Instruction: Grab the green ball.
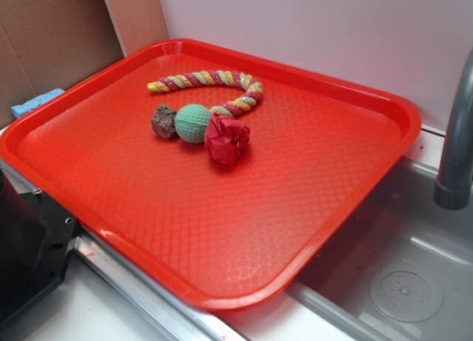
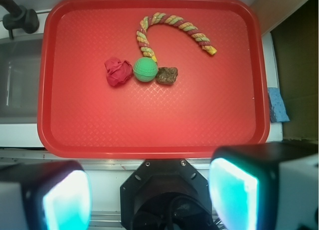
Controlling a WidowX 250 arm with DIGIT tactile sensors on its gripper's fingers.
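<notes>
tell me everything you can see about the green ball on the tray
The small mint-green rubber ball is round with fine ridges ringing its matte surface. It sits on the red plastic tray, toward the tray's far side in the exterior view. It is wedged in a row between the crumpled red paper wad and the rough brown lump, seeming to touch both. One end of the braided multicoloured rope lies right against it. The tool is open, well back from it, nothing gripped.

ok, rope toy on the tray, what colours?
The rope is twisted red, yellow and pale green strands; clearest in the wrist view.
</notes>
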